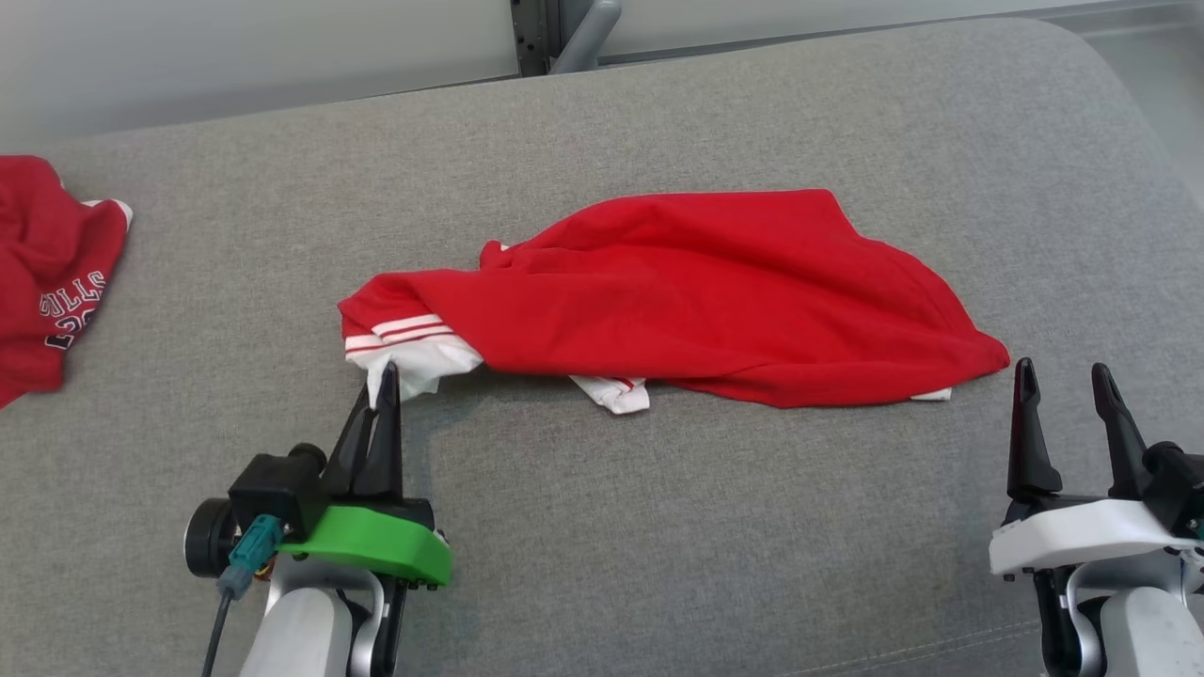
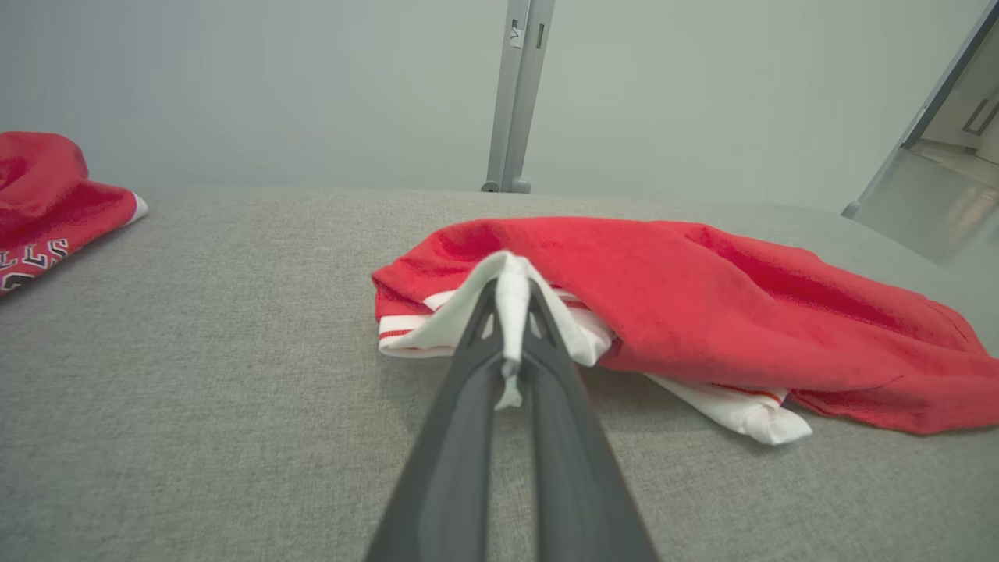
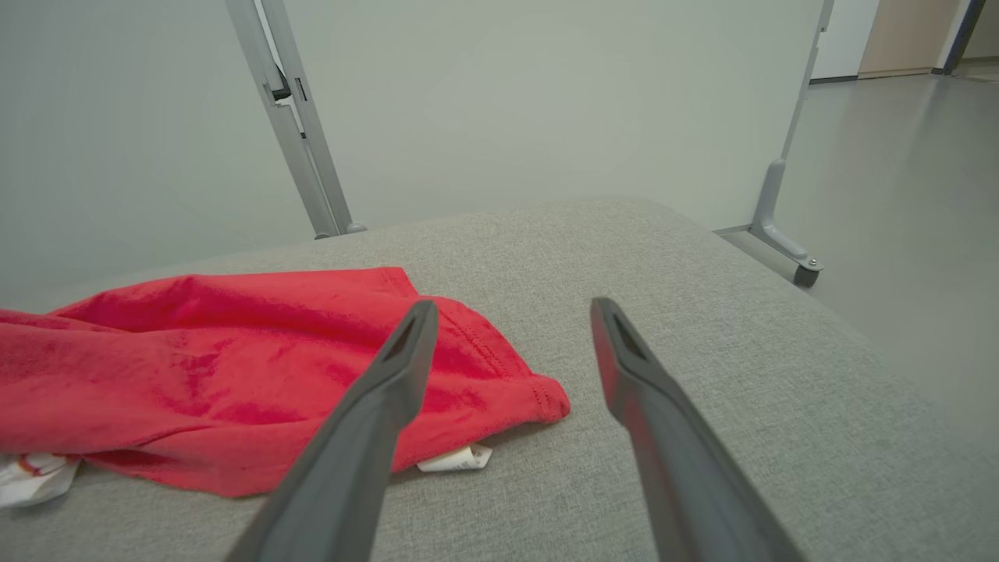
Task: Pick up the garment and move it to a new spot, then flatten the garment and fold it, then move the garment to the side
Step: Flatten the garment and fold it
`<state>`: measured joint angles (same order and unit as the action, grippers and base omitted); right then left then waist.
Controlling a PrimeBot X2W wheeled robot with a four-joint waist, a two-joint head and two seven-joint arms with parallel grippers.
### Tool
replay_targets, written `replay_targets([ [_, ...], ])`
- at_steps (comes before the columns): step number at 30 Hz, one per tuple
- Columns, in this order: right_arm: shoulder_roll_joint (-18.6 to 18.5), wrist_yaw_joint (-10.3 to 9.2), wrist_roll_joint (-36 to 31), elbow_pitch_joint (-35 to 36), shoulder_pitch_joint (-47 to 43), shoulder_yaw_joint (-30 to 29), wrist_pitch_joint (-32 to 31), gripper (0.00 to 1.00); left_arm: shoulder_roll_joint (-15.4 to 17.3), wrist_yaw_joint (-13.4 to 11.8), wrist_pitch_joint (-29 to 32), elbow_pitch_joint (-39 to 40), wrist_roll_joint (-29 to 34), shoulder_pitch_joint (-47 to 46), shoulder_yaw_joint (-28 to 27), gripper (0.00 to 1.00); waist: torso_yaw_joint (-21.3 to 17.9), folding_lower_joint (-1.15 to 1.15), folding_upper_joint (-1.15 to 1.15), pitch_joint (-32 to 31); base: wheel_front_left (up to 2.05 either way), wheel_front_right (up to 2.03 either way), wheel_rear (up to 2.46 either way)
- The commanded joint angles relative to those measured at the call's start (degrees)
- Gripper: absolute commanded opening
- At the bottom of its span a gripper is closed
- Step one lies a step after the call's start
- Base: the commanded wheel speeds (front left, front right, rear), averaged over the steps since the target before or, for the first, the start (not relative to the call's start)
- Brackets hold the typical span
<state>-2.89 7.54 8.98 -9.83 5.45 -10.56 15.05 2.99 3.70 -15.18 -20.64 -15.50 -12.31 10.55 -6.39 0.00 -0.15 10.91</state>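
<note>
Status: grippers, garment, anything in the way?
Left gripper shut on garment at white trim. Right gripper open, empty, near its right corner. Garment crumpled on grey cushion. Second red jersey far left, apart.

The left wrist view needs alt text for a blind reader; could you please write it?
The left gripper is shut on a white edge of the red garment, which lies crumpled on a grey cushion. A second red shirt lies at far left.
</note>
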Motion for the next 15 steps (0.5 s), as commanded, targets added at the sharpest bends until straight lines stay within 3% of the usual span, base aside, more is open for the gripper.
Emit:
replay_targets([
  [1, 0.0, -0.1, 0.0, -0.4, -0.5, 0.0, 0.2, 1.0, 0.1, 0.4, 0.0, 3.7, 0.8, 1.0, -0.4, 0.0, 0.8, 0.0, 0.15, -0.8, 0.0, 0.0, 0.0],
  [15, 0.0, -0.1, -0.5, -2.7, -2.0, 0.4, 0.2, 1.0, 1.4, -0.4, 0.5, 31.8, 3.5, 5.4, -1.2, 0.0, 2.5, 0.0, 0.15, -4.4, 0.0, 0.0, 0.0],
])
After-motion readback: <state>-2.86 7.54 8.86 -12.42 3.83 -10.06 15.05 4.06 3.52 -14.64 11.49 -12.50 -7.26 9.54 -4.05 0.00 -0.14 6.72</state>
